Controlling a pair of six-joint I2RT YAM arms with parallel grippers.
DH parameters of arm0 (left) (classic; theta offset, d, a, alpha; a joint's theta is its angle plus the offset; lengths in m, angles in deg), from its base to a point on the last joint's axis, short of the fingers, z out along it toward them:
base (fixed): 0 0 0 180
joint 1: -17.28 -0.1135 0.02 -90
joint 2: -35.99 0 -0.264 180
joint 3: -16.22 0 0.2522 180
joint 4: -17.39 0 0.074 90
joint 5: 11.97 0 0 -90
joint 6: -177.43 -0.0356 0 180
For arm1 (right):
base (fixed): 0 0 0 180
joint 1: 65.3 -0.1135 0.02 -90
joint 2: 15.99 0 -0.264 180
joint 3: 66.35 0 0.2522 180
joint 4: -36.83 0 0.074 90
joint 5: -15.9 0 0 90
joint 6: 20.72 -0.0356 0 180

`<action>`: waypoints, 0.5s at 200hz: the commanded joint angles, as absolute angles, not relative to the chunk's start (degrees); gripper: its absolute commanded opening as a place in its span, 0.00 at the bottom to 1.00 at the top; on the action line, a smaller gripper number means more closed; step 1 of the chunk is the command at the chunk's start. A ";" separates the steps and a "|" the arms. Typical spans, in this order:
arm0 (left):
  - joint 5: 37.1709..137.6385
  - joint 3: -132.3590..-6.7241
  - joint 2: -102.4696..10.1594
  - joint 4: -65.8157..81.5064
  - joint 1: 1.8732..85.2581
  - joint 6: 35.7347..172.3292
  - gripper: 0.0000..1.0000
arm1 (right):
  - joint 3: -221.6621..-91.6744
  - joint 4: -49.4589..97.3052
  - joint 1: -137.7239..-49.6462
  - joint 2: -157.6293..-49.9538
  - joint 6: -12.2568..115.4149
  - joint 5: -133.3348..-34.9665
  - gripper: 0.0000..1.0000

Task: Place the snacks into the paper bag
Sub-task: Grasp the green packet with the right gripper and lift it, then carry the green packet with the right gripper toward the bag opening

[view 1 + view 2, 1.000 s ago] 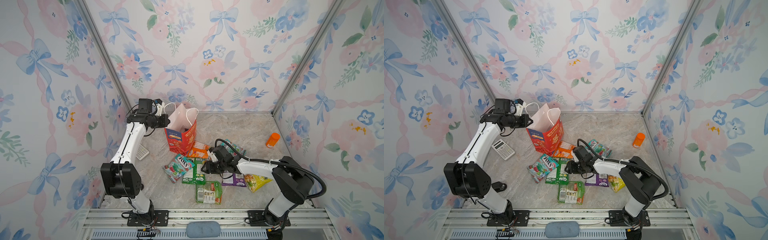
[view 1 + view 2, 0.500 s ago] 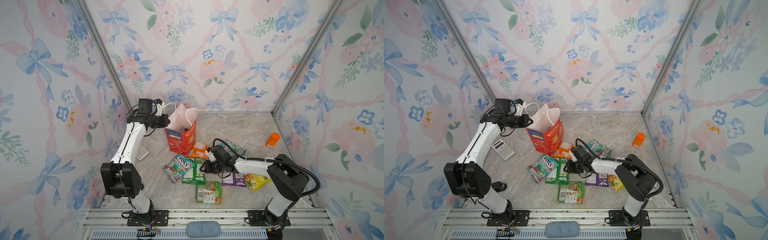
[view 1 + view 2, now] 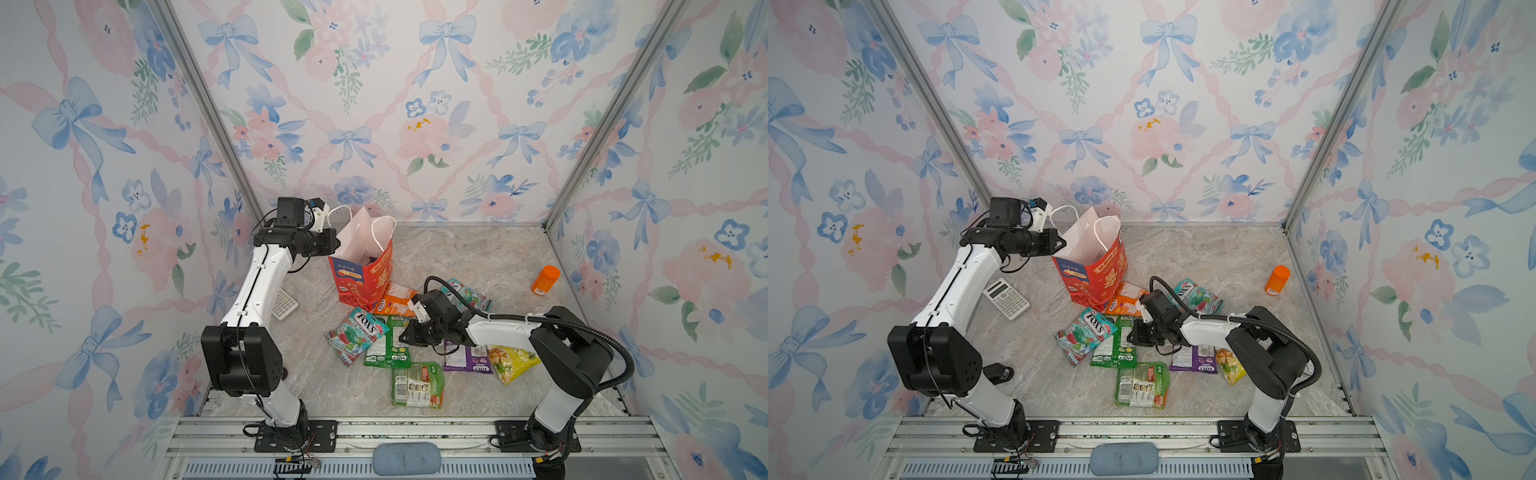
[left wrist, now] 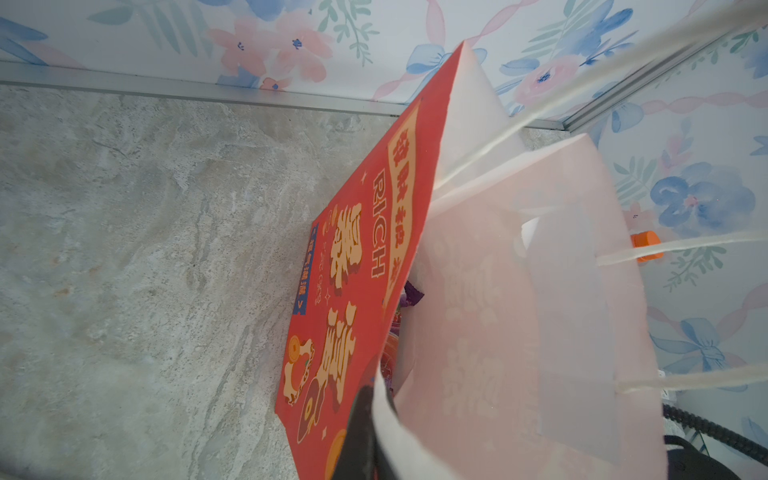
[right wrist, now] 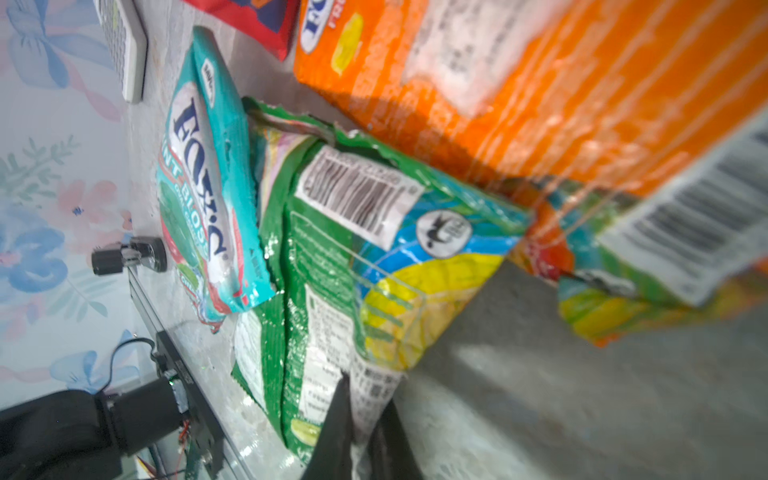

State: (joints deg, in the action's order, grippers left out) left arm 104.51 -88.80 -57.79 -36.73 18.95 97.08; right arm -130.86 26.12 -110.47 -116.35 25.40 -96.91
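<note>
Right wrist view shows the right gripper pinched shut on the edge of a green packet, which the teal FOX'S packet overlaps and an orange packet borders. In both top views the paper bag stands just behind this pile, its rim clamped by the left gripper; bare marble floor lies open beyond it, toward the orange bottle.

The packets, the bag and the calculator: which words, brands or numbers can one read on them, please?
"FOX'S": on the front teal packet.
"FOX'S": on the rear teal packet.
"RICH": on the paper bag, beside Chinese characters.
Too blurred or small to read: the barcode digits and small print on the green packet; the key labels on the calculator.
</note>
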 commanded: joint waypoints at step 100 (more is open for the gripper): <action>105.22 -87.31 -56.67 -38.31 18.60 97.44 0.00 | -134.53 12.48 -107.15 -99.26 30.30 -91.85 0.00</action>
State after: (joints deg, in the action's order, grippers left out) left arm 104.54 -88.80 -57.79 -36.73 18.95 97.08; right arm -131.71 16.46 -108.44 -103.34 27.98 -93.74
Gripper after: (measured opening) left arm 0.047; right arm 0.048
